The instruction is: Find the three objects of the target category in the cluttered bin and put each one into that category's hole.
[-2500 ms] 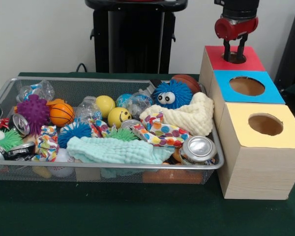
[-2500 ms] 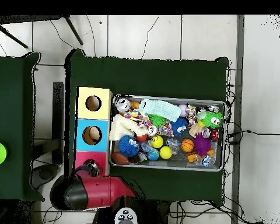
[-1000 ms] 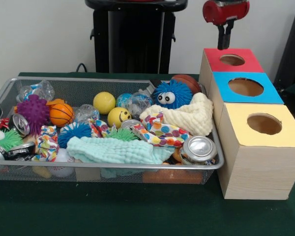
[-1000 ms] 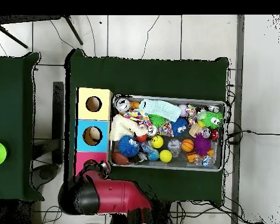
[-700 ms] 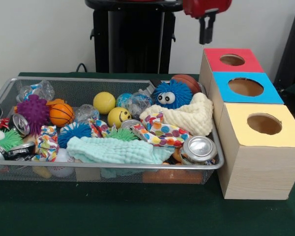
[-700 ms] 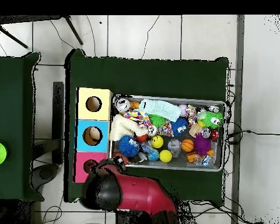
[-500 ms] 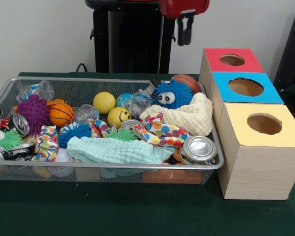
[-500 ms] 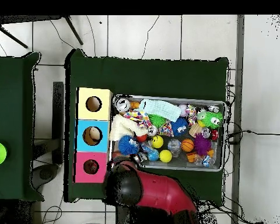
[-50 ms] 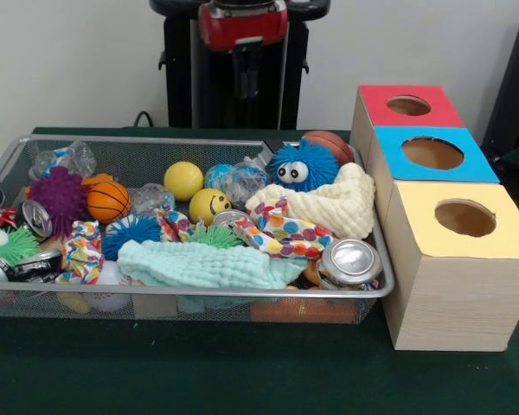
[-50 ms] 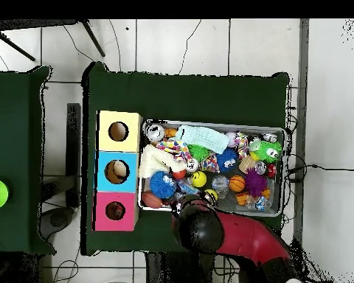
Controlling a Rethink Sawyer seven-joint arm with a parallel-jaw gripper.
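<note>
Back over the bin (image 9: 199, 143), hunting the next pick.
Your gripper (image 9: 245, 84) hangs empty, fingers look together; choose a target, then drop in.

Even indoor light, soft shadows, mild blur

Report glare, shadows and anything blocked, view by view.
Front view: even light, no hard shadows, a bright glint on the silver can top in the wire bin. Overhead view: no glare; the red arm covers part of the bin's bottom edge.
</note>
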